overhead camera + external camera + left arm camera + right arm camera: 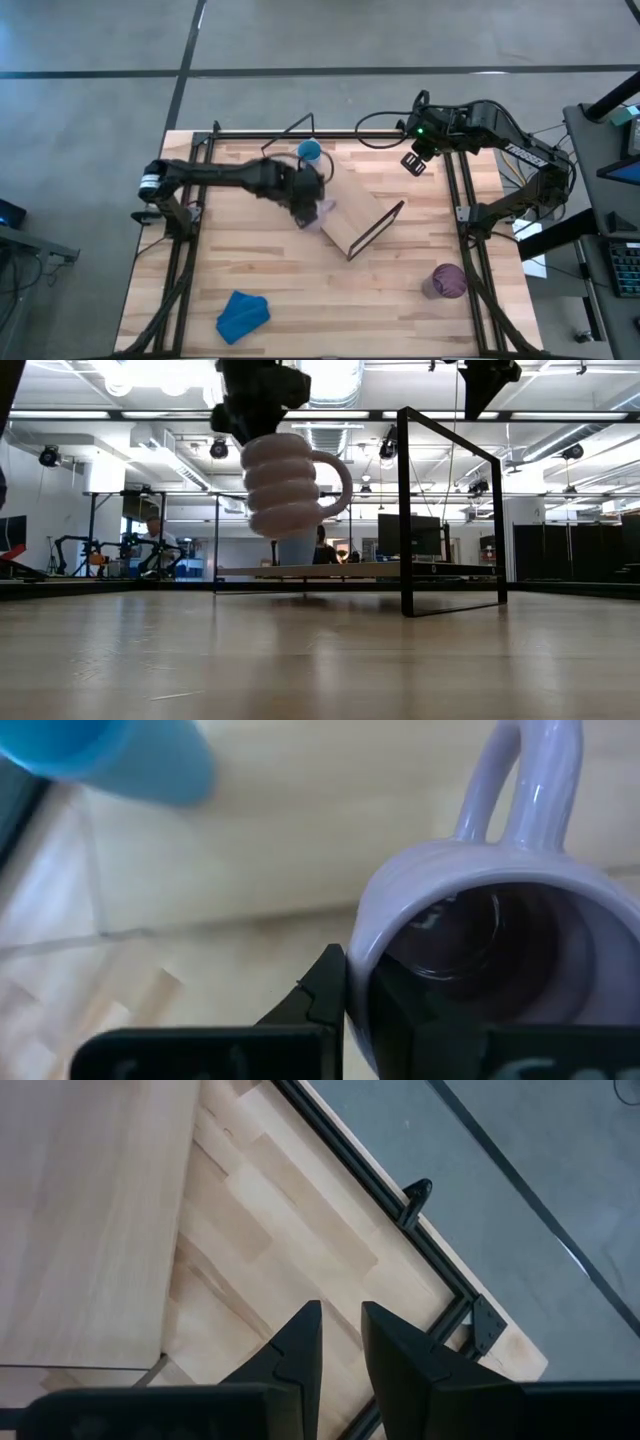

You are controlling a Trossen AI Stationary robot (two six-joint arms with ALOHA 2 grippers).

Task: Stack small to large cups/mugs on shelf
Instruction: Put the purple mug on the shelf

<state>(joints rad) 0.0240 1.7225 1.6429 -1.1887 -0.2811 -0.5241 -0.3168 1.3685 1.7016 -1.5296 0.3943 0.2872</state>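
A light wooden table [300, 300] with black rails stands on a grey floor; in the low view, an open workshop with ceiling lights and a seated person [152, 540] lies beyond it.

The shelf [352, 218], a pale board with black wire legs, sits slanted near the table's middle. The small blue cup [309, 152] stands on its far end.

The left arm reaches across from the left side. Its gripper [304, 205] pinches the rim of the lilac mug [285, 485], one finger [395, 1020] inside the mouth and one outside. The low view shows the mug lifted clear of the table, its handle pointing to that picture's right, hanging in front of the blue cup.

The purple cup [447, 281] stands alone near the table's right front, well apart from the shelf. A blue cloth [243, 314] lies crumpled near the front left.

The right gripper [414, 160] hovers over the far right corner, fingers [295, 1350] a narrow gap apart, holding nothing.
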